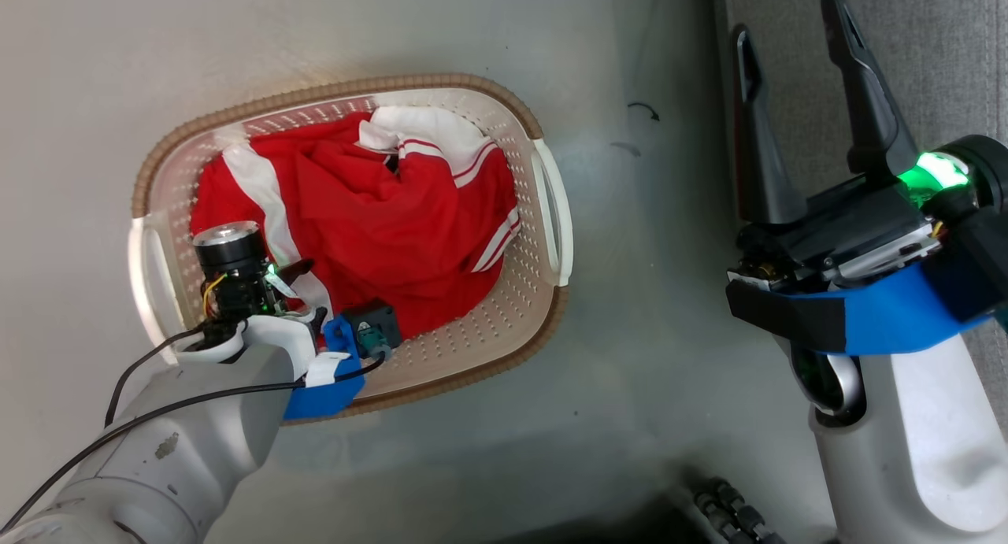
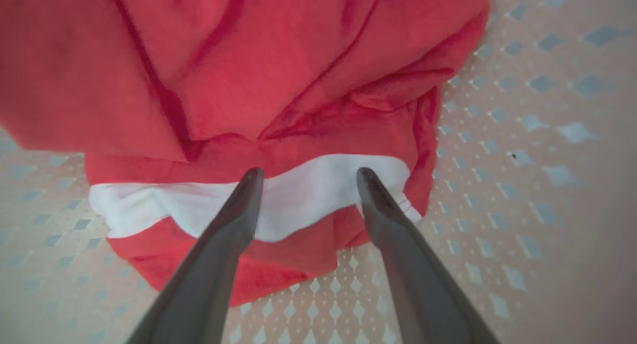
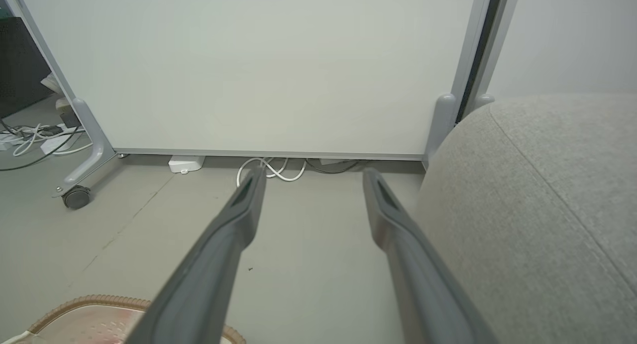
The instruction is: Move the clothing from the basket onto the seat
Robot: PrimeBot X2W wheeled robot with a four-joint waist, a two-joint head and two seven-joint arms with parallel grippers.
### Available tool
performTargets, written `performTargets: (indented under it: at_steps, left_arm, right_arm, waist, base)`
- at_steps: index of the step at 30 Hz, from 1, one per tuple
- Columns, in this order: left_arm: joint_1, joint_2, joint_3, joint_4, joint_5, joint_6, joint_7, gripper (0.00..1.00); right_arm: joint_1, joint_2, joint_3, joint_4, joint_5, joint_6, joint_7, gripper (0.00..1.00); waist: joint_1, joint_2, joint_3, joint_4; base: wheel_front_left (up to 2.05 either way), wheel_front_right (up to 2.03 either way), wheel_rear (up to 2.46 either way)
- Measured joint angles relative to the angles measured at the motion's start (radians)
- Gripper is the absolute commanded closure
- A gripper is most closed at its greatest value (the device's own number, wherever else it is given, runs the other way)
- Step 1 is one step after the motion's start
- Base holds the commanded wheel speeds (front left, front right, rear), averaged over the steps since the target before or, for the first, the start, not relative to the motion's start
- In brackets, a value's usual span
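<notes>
clothing point(image 1: 378, 229), red with white stripe trim, lies bunched in the cream perforated basket point(image 1: 504, 347) on the grey floor point(image 1: 551, 449), covering most of its bottom. the left gripper point(image 2: 308, 173) reaches down inside the basket at its left end, fingers point(image 2: 234, 219) spread wide and holding nothing, their tips over a white band point(image 2: 308, 204) at the fabric's edge; whether they touch the cloth is hard to tell from the wrist view. the right gripper point(image 1: 787, 16) hovers well apart to the basket's right, also wide open and empty, beside the rounded edge of the light grey seat point(image 3: 547, 209). beyond it stands a white wheeled panel point(image 3: 249, 70) with cables point(image 3: 271, 167) beneath.
</notes>
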Motion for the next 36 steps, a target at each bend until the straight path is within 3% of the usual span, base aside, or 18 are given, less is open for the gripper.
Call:
performTargets:
  at_steps: [21,22,23,24,30,36]
  left_arm:
    - [-0.075,0.028,-0.001,0.002,0.002,0.0,0.27,0.0]
    - [-0.076,0.028,-0.001,0.002,0.001,0.0,0.282,0.26]
    - [-0.076,0.026,-0.001,0.002,-0.003,0.0,0.291,0.87]
    - [-0.076,0.023,-0.001,0.002,-0.007,0.0,0.295,1.0]
    - [-0.077,0.004,-0.001,0.002,-0.031,0.0,0.302,1.0]
    - [-0.085,-0.025,-0.001,0.003,-0.064,0.0,0.239,1.0]
  right_arm:
    - [-0.007,0.0,-0.013,-0.096,0.002,0.0,0.0,0.0]
    - [-0.007,0.0,-0.013,-0.098,0.002,0.0,0.0,0.0]
    - [-0.007,0.0,-0.013,-0.099,0.002,0.0,0.0,0.0]
    - [-0.006,0.0,-0.013,-0.1,0.001,0.0,0.0,0.0]
    - [-0.007,0.0,-0.018,-0.102,-0.002,0.0,0.0,0.0]
    - [-0.008,0.0,-0.03,-0.099,-0.005,0.0,0.0,0.0]
  waist:
    - [0.0,0.0,0.152,-0.049]
    - [0.0,0.0,0.155,-0.049]
    - [0.0,0.0,0.157,-0.05]
    - [0.0,0.0,0.158,-0.049]
    - [-0.0001,0.0,0.153,-0.041]
    - [-0.0001,0.0,0.126,-0.025]
  base:
    - [0.0,0.0,0.0]
    - [0.0,0.0,0.0]
    - [0.0,0.0,0.0]
    - [0.0,0.0,0.0]
    - [0.0,0.0,0.0]
    - [0.0,0.0,0.0]
